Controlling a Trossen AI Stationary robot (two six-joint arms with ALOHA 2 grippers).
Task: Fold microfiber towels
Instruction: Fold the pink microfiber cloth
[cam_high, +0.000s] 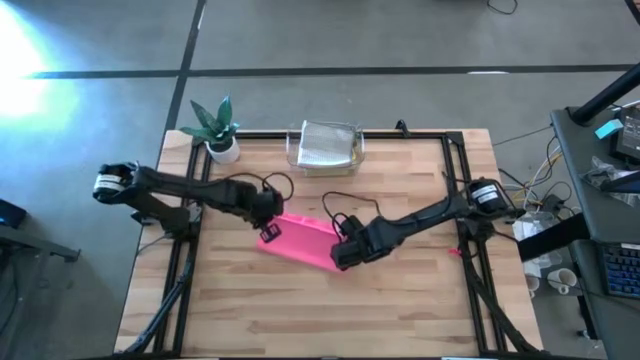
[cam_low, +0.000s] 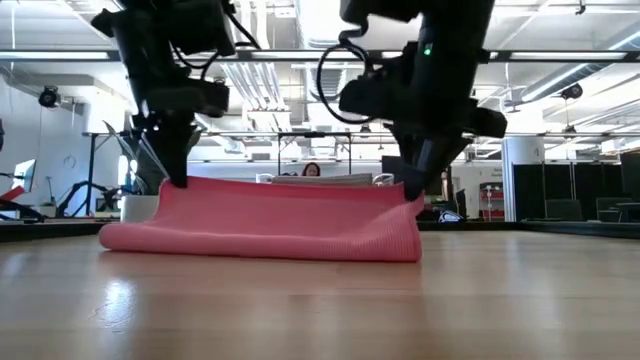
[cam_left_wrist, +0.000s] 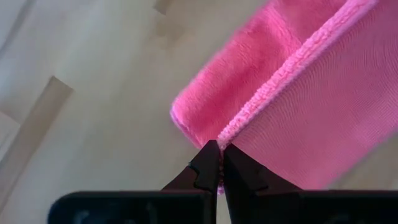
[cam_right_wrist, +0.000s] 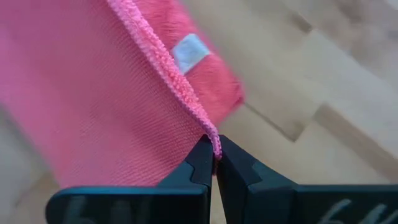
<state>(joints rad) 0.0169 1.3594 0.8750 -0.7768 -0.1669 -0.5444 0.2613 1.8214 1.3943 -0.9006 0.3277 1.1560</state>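
Observation:
A pink microfiber towel lies mid-table, doubled over; its lower part rests on the wood while its top edge is held up between both grippers. My left gripper is shut on the towel's left corner, and my right gripper is shut on its right corner. A white label shows on the layer beneath. My left gripper pinches the corner of the towel's hemmed edge between its two fingertips, slanting down from above. The edge runs taut away from the fingers; the fold below lies on the table. My right gripper pinches the other corner of the same hemmed edge at its fingertips, slanting down from above. The raised layer hangs from the fingers, and the towel's lower fold rests on the table.
A clear tray holding folded pale cloth stands at the table's far edge, with a small potted plant to its left. A black frame borders the tabletop. Bare wood lies toward the near edge.

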